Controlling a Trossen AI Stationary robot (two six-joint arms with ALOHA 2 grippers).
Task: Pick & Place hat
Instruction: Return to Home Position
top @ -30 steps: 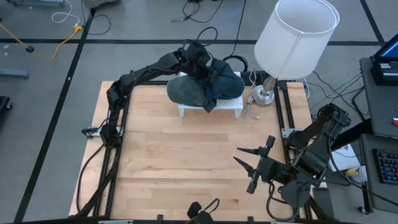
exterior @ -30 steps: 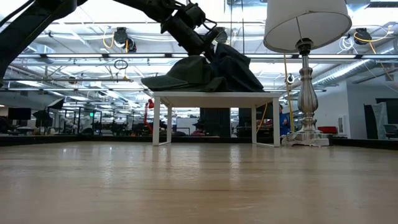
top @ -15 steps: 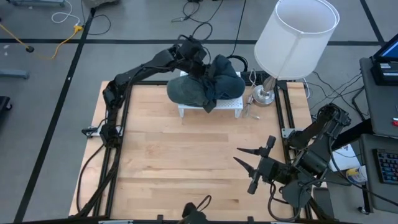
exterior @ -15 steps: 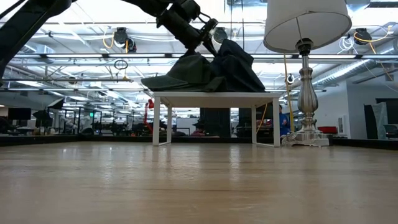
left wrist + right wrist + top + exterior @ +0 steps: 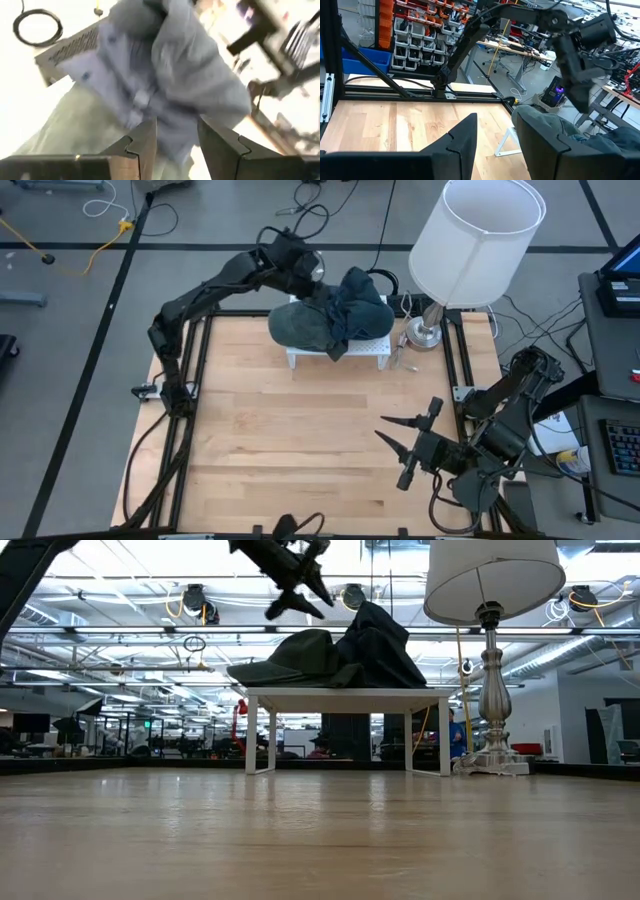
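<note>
1. While the job stands at its return-to-rest step, the caps (image 5: 330,320) lie heaped on the white shelf (image 5: 372,350) at the far edge of the surface (image 5: 260,430), just beside the lamp (image 5: 478,240).
2. Left hand (image 5: 303,272): raised above the heap's left end, with clear air between it and the cloth in the low view. Its fingers (image 5: 142,147) are apart, with nothing between them.
3. Key relation: the heap lies below and to the right of the left hand, and its long axis runs left to right along the shelf. The left arm is by far the nearer.
4. Right hand (image 5: 381,429): high over the front right of the surface, well apart from the shelf, fingers spread and empty.
5. Judgement: placing looks complete. The retreat should only need to avoid snagging the top cap (image 5: 358,302), which looks loosely draped and might slide.
</note>
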